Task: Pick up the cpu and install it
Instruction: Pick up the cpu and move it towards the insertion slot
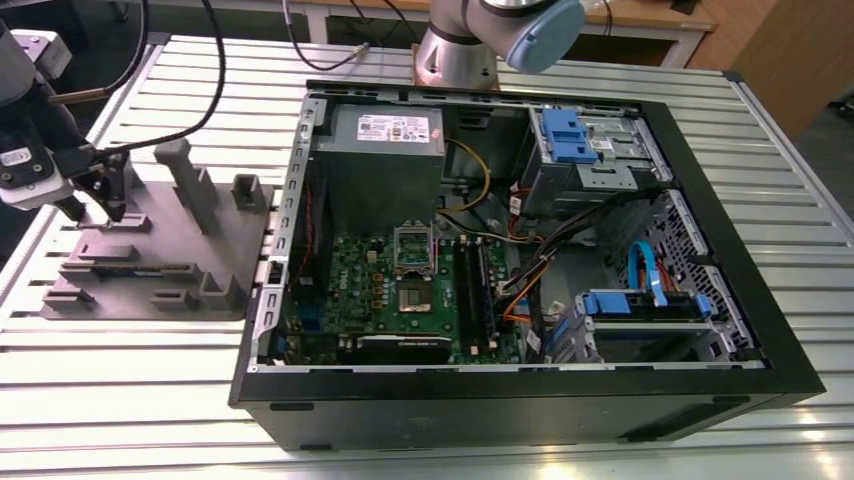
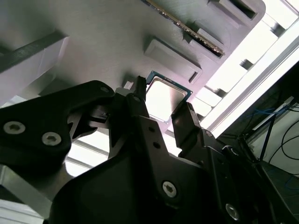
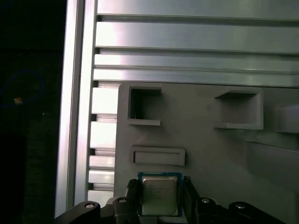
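Flat square silvery cpu [image 3: 160, 195], matte grey moulded tray [image 3: 210, 151]

Exterior view looks down from high, tray [image 1: 174, 250] at 9 o'clock of the case [image 1: 534, 400]; both wrist views hug the tray, sharing the cpu [image 2: 166, 95] [image 3: 159, 195].

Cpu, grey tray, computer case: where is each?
cpu [image 3: 160, 196], first wrist view, metal top plate.
grey tray [image 1: 158, 218], exterior view, flat base.
computer case [image 1: 534, 400], exterior view, black outer wall.
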`<move>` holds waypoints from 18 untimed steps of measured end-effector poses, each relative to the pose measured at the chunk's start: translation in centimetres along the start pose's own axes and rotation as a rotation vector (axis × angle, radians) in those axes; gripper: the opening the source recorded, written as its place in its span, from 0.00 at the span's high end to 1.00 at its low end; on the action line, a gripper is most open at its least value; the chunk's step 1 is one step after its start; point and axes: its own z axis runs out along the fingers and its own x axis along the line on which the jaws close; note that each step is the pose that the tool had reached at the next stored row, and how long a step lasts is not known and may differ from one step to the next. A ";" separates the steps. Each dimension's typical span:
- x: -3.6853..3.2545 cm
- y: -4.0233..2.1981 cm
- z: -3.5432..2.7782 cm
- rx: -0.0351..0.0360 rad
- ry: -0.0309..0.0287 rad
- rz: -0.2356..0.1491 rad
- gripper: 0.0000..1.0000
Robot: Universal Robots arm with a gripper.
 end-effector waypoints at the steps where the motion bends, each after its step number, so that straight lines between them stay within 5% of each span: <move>1: 0.00 0.01 -0.13 -0.0001 0.0000 0.000 0.53; 18: 0.03 0.10 -1.80 -0.0008 -0.0002 0.000 0.53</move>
